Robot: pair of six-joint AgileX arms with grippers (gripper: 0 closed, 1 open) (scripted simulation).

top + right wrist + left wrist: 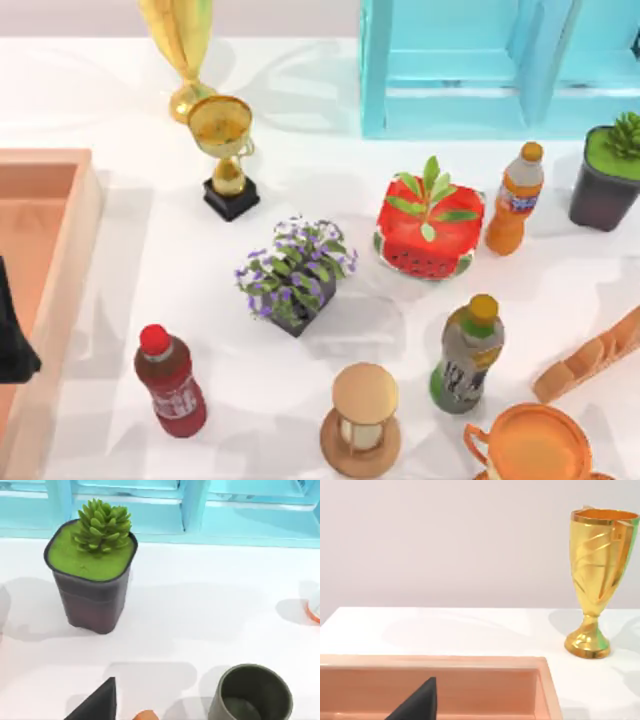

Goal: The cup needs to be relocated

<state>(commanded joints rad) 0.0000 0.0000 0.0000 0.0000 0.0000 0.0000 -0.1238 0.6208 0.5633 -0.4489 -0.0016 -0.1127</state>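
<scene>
Cup (250,695), grey-green, stands on the table near the succulent pot (92,587), seen from my right wrist. I cannot tell either claw's state. My risk: reaching in, I could clip that pot.

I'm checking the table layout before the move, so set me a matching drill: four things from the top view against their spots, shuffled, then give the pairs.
Things:
1. red-capped bottle
2. hourglass
3. watermelon planter
4. orange tray

Places:
A. along the table's left edge
B. near the front edge, around the middle
C. just left of the orange-capped bottle
D. front left, right of the tray

Pairs: 1-D, 2-B, 3-C, 4-A
</scene>
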